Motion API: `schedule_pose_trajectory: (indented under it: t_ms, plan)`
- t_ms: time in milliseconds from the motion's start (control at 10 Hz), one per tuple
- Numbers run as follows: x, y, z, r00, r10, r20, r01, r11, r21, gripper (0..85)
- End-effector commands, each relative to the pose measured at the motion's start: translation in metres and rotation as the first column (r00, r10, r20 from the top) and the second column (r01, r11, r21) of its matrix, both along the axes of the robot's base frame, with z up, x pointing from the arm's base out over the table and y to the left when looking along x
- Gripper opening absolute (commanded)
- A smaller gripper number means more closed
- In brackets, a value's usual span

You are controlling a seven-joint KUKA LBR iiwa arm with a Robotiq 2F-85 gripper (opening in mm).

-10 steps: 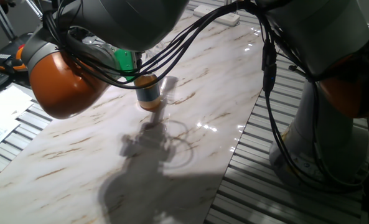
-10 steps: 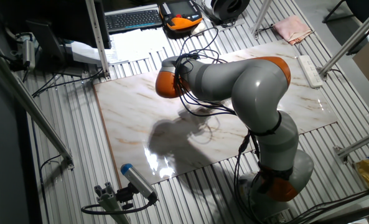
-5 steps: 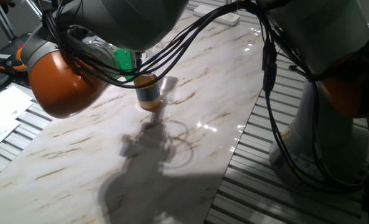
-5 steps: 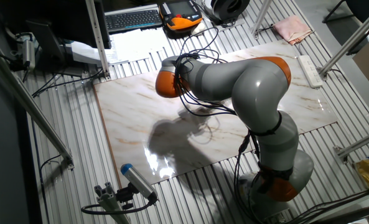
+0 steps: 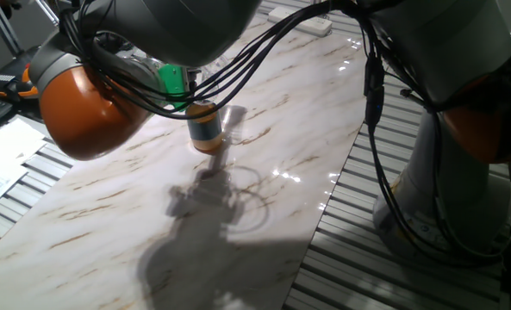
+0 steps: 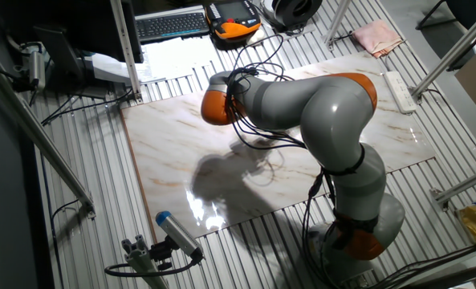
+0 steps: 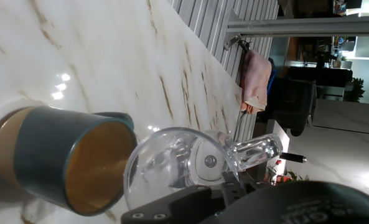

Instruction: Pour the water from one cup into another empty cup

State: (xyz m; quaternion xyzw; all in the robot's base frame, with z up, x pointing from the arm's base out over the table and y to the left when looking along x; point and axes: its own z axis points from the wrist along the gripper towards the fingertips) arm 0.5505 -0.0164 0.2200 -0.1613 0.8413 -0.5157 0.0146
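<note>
In the hand view the clear glass cup (image 7: 184,163) sits right in front of my gripper (image 7: 193,190), tilted with its round mouth facing the camera and its handle pointing right. The gripper is shut on it. The blue-grey cup (image 7: 60,158), orange inside, stands just left of the glass, rim close to rim. I cannot make out any water in the glass. In one fixed view the blue-grey cup (image 5: 205,127) stands on the marble table (image 5: 307,129), with the glass cup (image 5: 234,119) faintly visible beside it. The arm hides both cups in the other fixed view.
The arm's orange joint (image 5: 87,103) and looped black cables (image 5: 238,69) hang over the cups. A white power strip (image 6: 401,90) lies at the marble table's (image 6: 165,152) far edge. A keyboard (image 6: 172,24), papers and a pink cloth (image 6: 376,36) lie beyond it.
The arm's orange joint has shifted slightly up and left. The blue-grey cup has not moved.
</note>
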Motion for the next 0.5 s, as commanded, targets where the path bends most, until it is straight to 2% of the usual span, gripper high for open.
schedule_pose_trajectory:
  t_ms: [0, 100, 400]
  plan:
    - [-0.0001, -0.0010, 0.0009, 1.000, -0.005, 0.000, 0.005, 1.000, 0.022, 0.0]
    - [0.0005, -0.0038, 0.0027, 1.000, -0.009, -0.001, 0.009, 0.998, 0.058, 0.0]
    - [0.0010, -0.0054, 0.0027, 1.000, -0.013, 0.000, 0.013, 0.997, 0.074, 0.0]
